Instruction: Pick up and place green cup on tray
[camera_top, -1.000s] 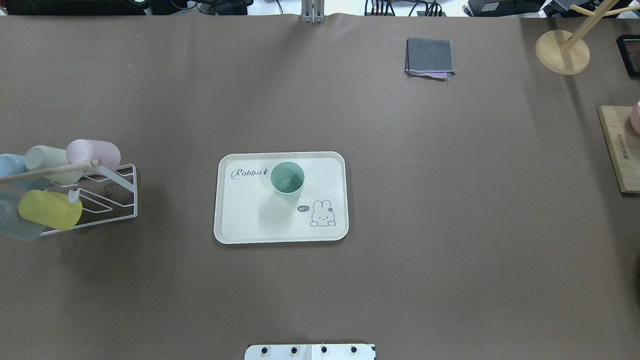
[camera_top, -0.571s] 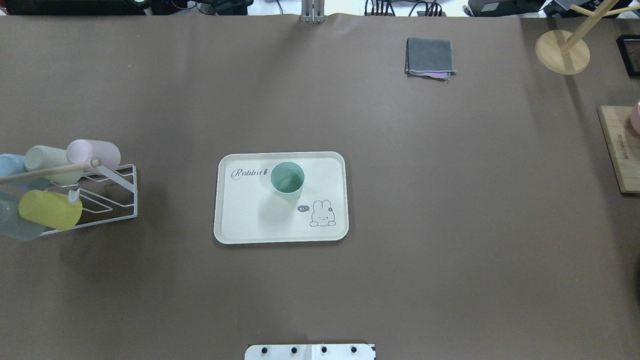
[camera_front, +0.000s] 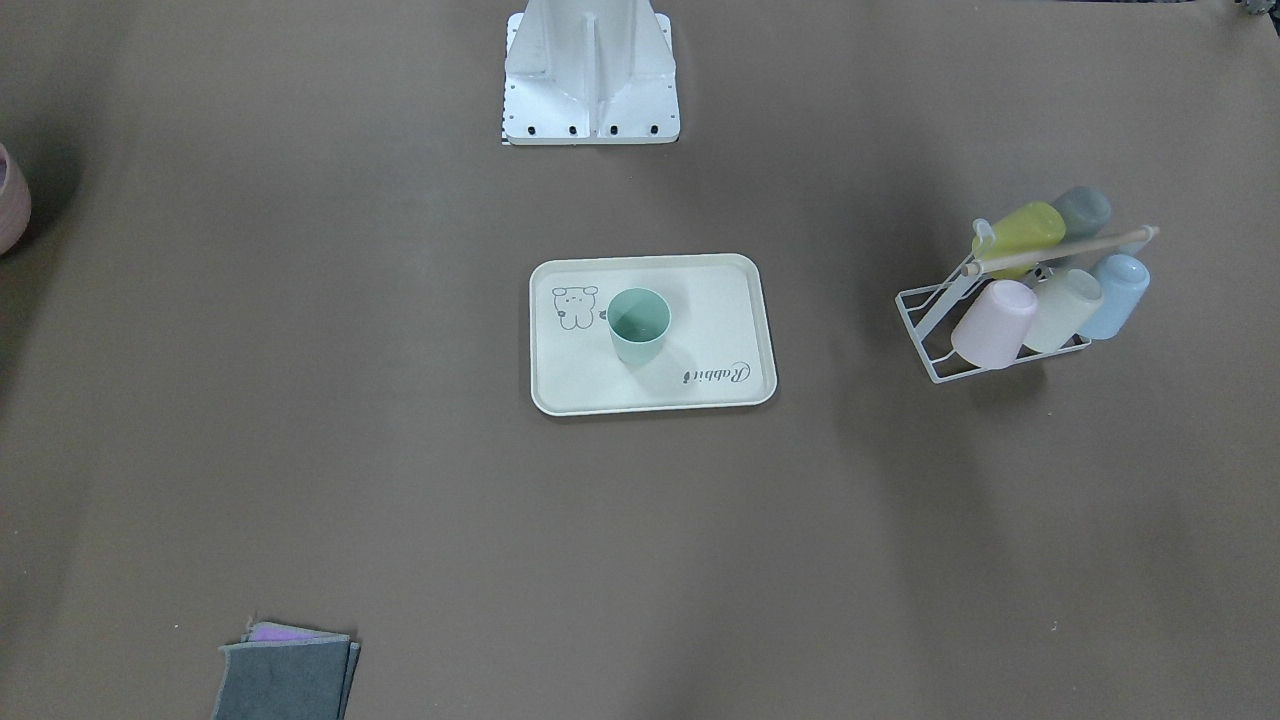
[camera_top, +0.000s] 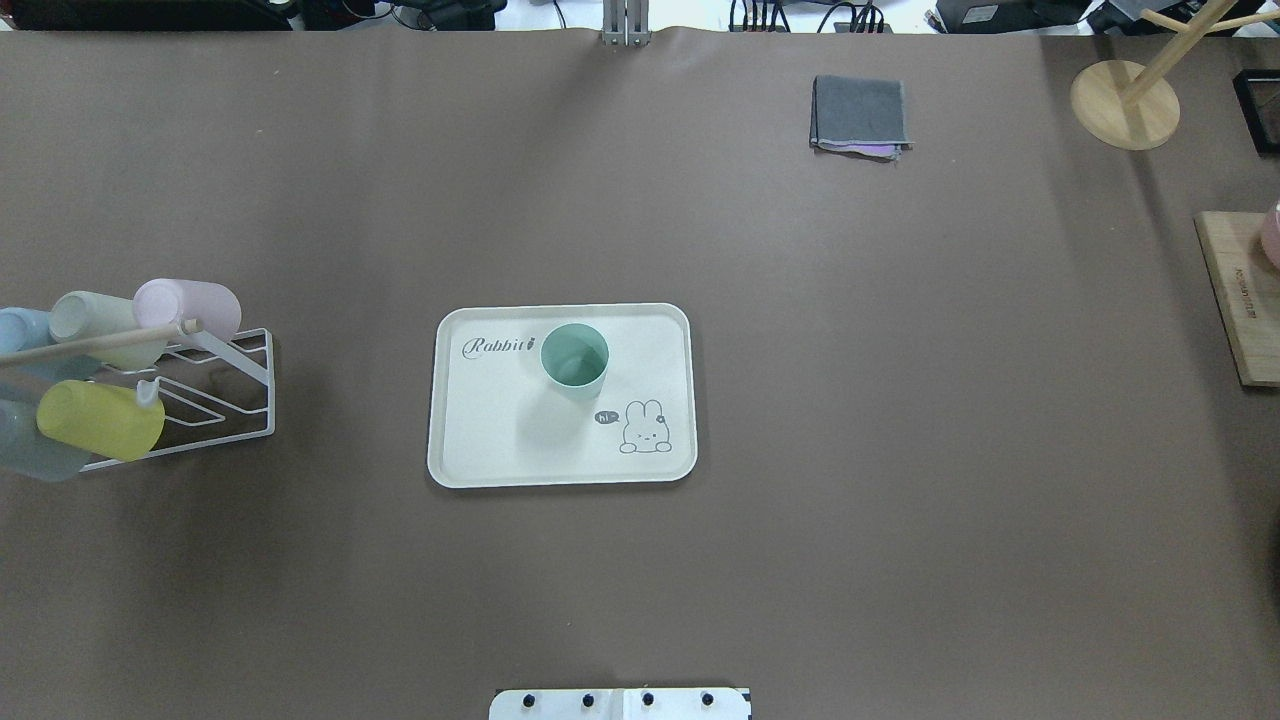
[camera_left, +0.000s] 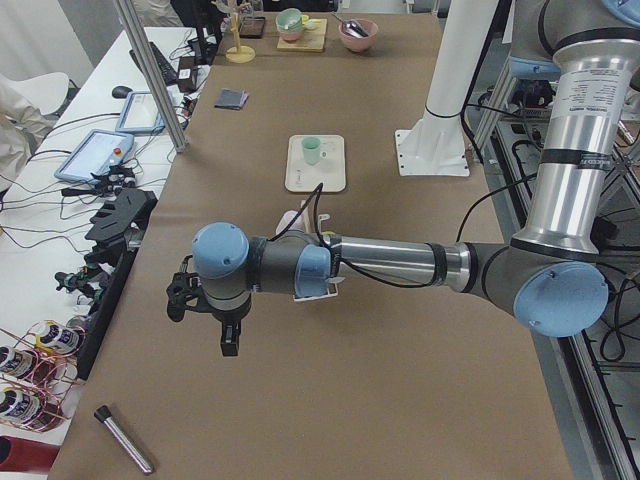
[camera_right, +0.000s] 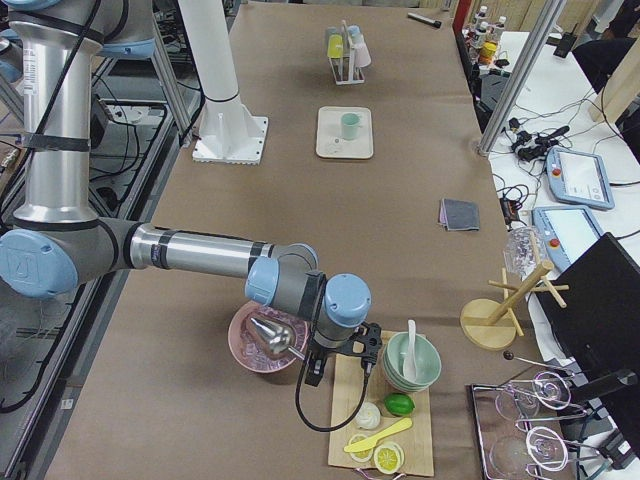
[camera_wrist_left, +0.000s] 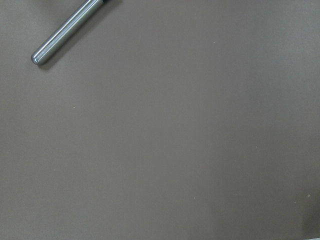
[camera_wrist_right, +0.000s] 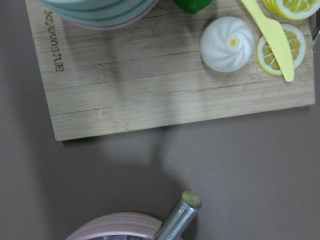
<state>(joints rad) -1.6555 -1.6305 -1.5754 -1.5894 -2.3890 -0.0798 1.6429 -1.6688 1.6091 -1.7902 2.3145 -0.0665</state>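
The green cup (camera_top: 574, 356) is being left upright on the tray (camera_top: 480, 440), unmoved since a second ago, so the task is seemingly done. The left claw (camera_left: 228, 340) and right claw (camera_right: 345, 355) are being held far off; whether spread or pressed together cannot be told.

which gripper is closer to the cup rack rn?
Left. The left gripper hangs past the cup rack at its table end; the right gripper is at the opposite end, by the wooden board.

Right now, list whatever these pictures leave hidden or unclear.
- Left gripper: seen only in the exterior left view, edge-on; open or shut cannot be told.
- Right gripper: seen only in the exterior right view; same doubt.
- Blue cup: overhead view, cut by the left edge.
- Pink bowl: front-facing view, cut by the left edge.
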